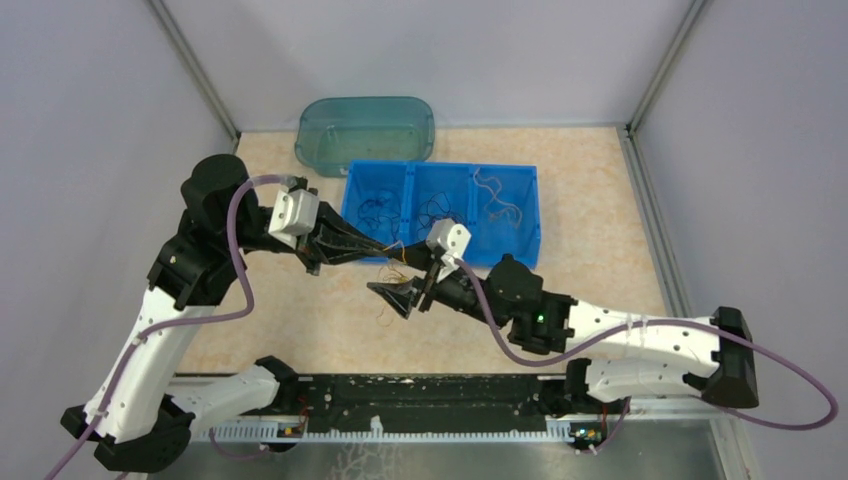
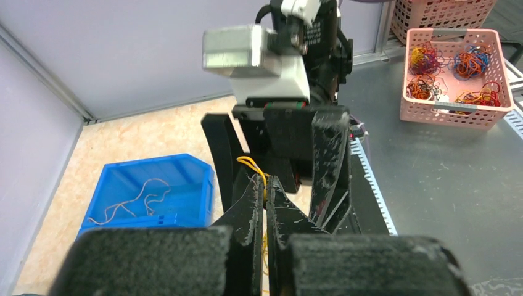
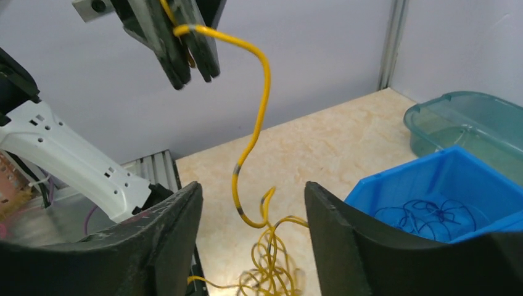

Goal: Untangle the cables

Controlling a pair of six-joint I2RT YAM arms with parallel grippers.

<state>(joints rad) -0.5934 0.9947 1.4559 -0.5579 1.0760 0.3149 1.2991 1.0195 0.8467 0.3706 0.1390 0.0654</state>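
**While the left tool (image 3: 194,74) pinches a yellow cable (image 3: 265,80), the right tool (image 3: 253,188) is wide open**

Where the two tools meet, just in front of the blue bin (image 1: 440,165), the left tool's fingers are pressed tight together on the top end of the yellow cable. The cable hangs down in a wavy line. It passes between the right tool's two fingers, which are far apart and hold nothing. Low down it ends in a blurry yellow clump. On the far side of the tabletop (image 1: 590,170), the bin has three parts. Blue cables (image 1: 375,210) lie in the left part, black cables (image 1: 440,210) in the middle part, and a pale orange wire (image 1: 495,205) in the right part. A teal tub (image 1: 365,130) sits just behind the bin.
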